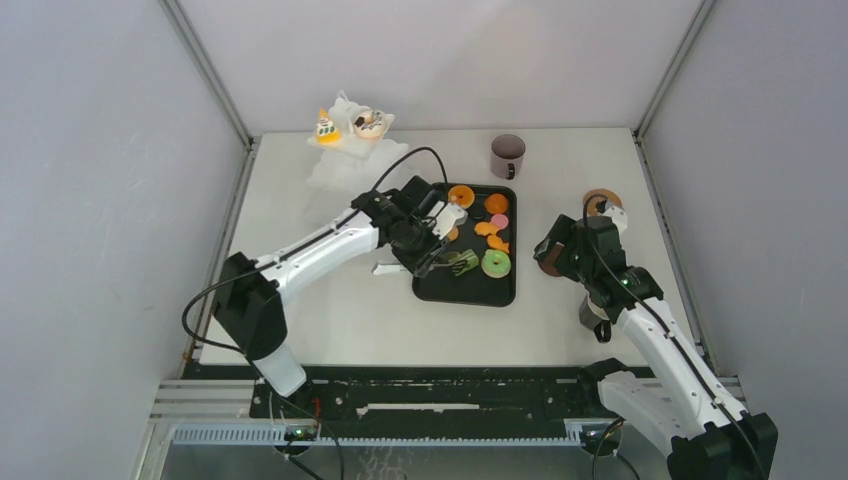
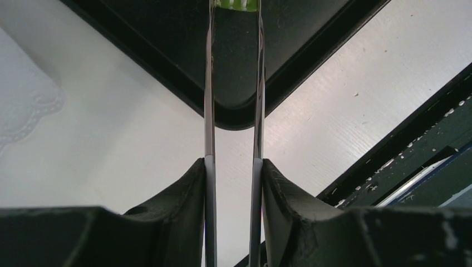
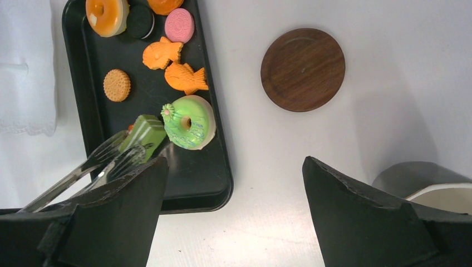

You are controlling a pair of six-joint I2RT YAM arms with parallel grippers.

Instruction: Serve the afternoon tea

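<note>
My left gripper (image 1: 425, 240) (image 2: 234, 164) is shut on metal tongs (image 2: 209, 111). The tong tips pinch a green cake slice (image 1: 462, 262) (image 3: 146, 130) on the black tray (image 1: 465, 290) (image 3: 183, 183). A green doughnut (image 1: 495, 263) (image 3: 189, 121), orange fish cakes (image 3: 172, 67), a pink cookie (image 3: 179, 25) and an orange cake (image 1: 461, 196) also lie on the tray. My right gripper (image 1: 560, 250) (image 3: 234, 161) is open and empty over the table right of the tray. One dark mug (image 1: 507, 155) stands at the back. Another mug (image 3: 428, 186) sits under my right arm.
The white tiered stand (image 1: 345, 150) stands at the back left with a yellow cake (image 1: 326, 128) and a doughnut (image 1: 367, 124) on top. A wooden coaster (image 3: 303, 69) lies right of the tray, another (image 1: 601, 198) farther back. White lace cloth (image 3: 25, 67) lies left of the tray.
</note>
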